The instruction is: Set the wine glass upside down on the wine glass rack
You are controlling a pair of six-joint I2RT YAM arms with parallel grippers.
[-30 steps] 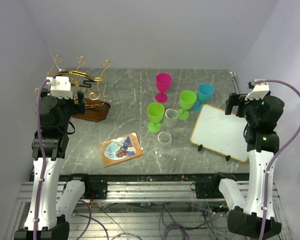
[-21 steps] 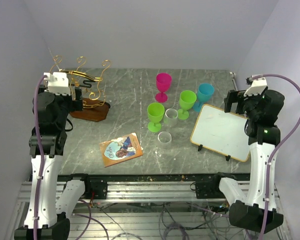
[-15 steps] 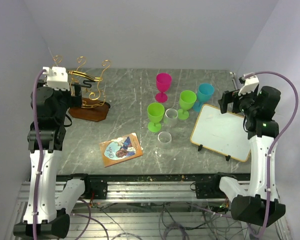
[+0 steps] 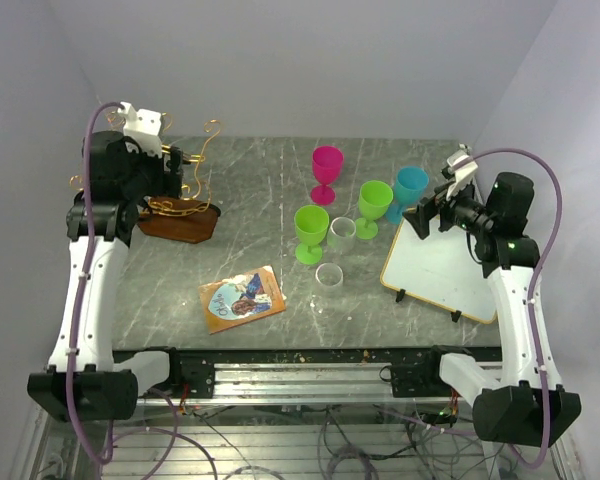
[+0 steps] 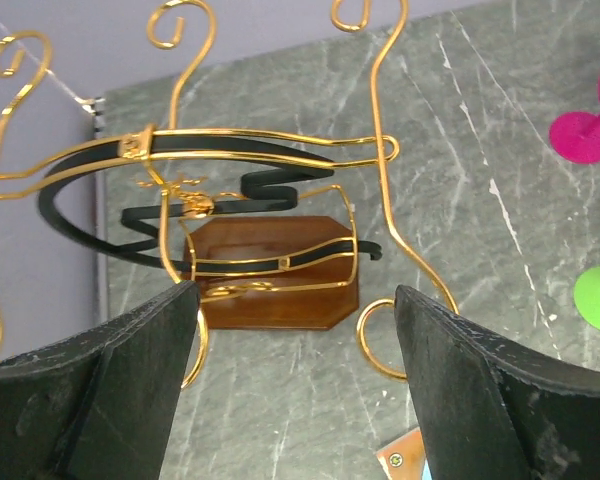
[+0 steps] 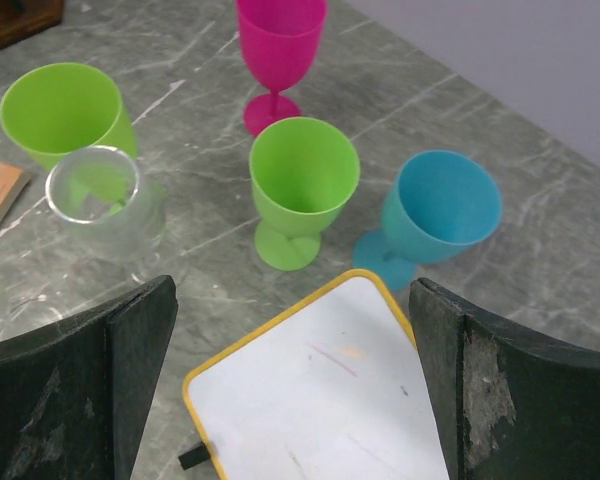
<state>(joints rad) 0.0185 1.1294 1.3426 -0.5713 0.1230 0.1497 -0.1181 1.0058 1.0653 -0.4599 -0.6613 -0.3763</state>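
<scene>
The wine glass rack stands at the far left of the grey marble table, with gold wire arms curling up from a brown wooden base. The left gripper hangs over it, its jaws spread wide with nothing between them (the left wrist view looks down through the gap onto the rack's base).

Four goblets stand upright on the table, well apart from the rack and none on it. The pink goblet is farthest back. The left green goblet and right green goblet stand nearer. The blue goblet is just beside the far corner of a whiteboard. One clear tumbler stands between the green goblets.

The right gripper hovers above the whiteboard's far edge near the blue goblet, jaws parted and empty. A picture book lies flat nearer the arms.
</scene>
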